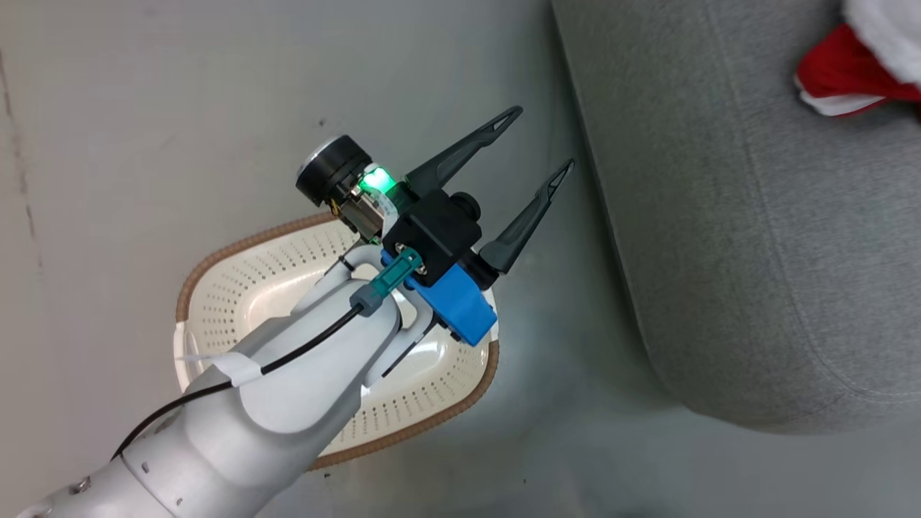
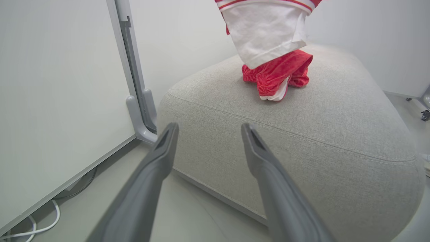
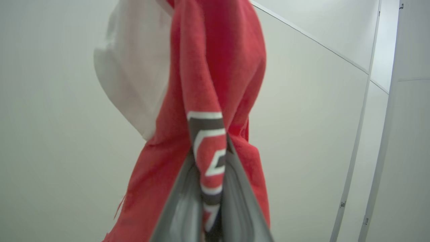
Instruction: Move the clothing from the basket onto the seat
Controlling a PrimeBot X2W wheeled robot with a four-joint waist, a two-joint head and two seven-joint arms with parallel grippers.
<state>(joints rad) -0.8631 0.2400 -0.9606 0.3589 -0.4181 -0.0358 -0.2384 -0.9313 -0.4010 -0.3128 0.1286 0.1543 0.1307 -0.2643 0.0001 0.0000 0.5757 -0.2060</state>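
Pale grey floor (image 1: 108, 108) and white wall panels (image 2: 50, 84) surround the seat (image 1: 755, 216), a broad grey cushion just beside the basket (image 1: 216, 302). That basket stands on the floor under the left forearm (image 1: 288, 388). What shows of its perforated inside is bare cream plastic, and the arm hides the rest. Of the clothing, one crumpled red garment (image 2: 278, 75) with white trim lies on top of the seat, apart from the basket. Above it hangs the jersey (image 3: 218, 67), red and white; whether its hem touches the heap I cannot tell. The right gripper (image 3: 211, 161) is clamped on the jersey's lettered fold. The left gripper (image 1: 545, 137) hovers between basket and seat, its jaws wide apart.
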